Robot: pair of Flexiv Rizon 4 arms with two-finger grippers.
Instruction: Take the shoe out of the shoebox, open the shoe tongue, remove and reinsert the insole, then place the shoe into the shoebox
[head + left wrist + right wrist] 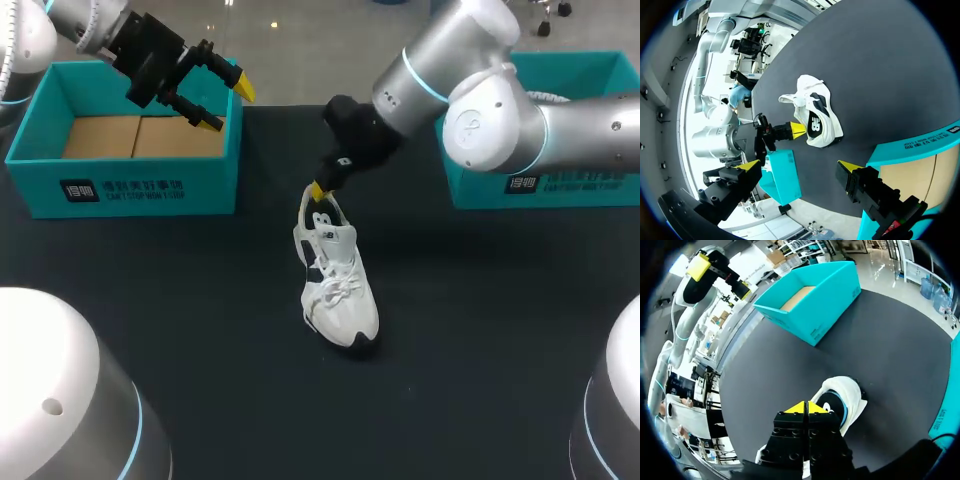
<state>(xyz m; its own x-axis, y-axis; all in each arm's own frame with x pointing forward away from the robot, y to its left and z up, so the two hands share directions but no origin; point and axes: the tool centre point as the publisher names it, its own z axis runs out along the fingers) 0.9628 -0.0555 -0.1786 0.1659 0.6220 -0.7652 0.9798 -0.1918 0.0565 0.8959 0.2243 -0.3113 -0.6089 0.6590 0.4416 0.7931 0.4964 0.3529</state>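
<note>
Shoe [338,275] stands on the table [200,330], clear of the left box [130,185], so the first step looks done. The right gripper [316,190] sits at its heel end with tips pressed together, perhaps nipping the collar or tongue; I cannot tell which. The left gripper [215,100] hangs spread over the box. No insole lies outside the shoe, so I judge the tongue, insole and return steps are all left.

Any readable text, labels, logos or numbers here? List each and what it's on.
On the open teal cardboard shoebox at my left: black label with white "得物" on the front wall, dark print "得到美好事物" beside it.
On the teal box at my right: black label with white print and dark print beside it on the front wall, blurred.
On the white lace-up sneaker: a dark side emblem, not readable.
No numbers or signs.
</note>
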